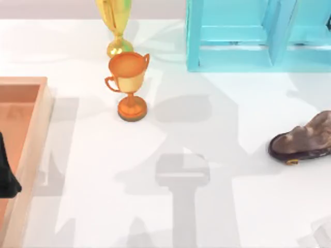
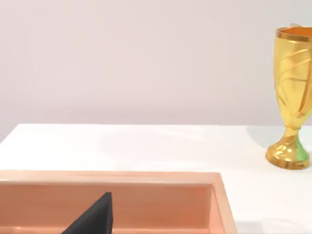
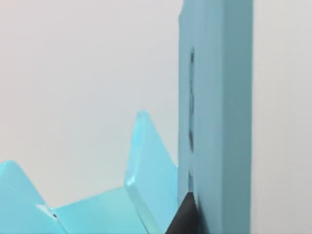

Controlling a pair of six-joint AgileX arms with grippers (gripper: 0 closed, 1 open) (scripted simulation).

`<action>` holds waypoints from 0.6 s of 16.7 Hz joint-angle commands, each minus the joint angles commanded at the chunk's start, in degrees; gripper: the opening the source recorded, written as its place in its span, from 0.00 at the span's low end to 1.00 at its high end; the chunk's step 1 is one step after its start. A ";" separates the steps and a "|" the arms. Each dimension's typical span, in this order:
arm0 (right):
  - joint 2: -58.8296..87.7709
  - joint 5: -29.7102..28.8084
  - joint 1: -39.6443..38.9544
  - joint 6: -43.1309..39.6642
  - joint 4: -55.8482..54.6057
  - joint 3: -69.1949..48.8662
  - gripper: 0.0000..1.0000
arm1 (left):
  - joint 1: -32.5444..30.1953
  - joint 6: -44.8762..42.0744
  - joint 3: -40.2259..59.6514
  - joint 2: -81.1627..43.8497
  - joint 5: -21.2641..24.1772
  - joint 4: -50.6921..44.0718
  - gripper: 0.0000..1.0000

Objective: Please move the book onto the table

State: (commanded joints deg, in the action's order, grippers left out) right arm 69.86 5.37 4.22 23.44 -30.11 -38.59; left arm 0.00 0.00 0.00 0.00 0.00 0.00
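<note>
Rising beside our right gripper's dark fingertip [image 3: 183, 219], we see the teal-blue hardcover book [image 3: 219, 112] above the turquoise shelf unit [image 3: 146, 165]; grip state undeterminable.

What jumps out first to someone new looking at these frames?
Probably the orange trophy standing on the white table, with a taller gold trophy behind it. Next, the turquoise shelf at the far right, a brown shoe near the right edge, and the wooden tray at left.

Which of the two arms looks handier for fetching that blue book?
Right. Its wrist view has the book close up beside the shelf unit, with a dark fingertip against it. The left gripper sits over the wooden tray, far across the table.
</note>
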 joint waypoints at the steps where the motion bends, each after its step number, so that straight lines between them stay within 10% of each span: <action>1: 0.00 0.00 0.00 0.00 0.00 0.00 0.00 | 0.00 0.00 0.00 0.00 0.00 0.00 1.00; 10: 11.22 -13.10 -17.44 -16.36 0.24 -0.98 0.00 | 0.00 0.00 0.00 0.00 0.00 0.00 1.00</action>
State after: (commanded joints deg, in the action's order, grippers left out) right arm 81.08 -7.74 -13.21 7.08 -29.87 -39.57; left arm 0.00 0.00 0.00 0.00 0.00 0.00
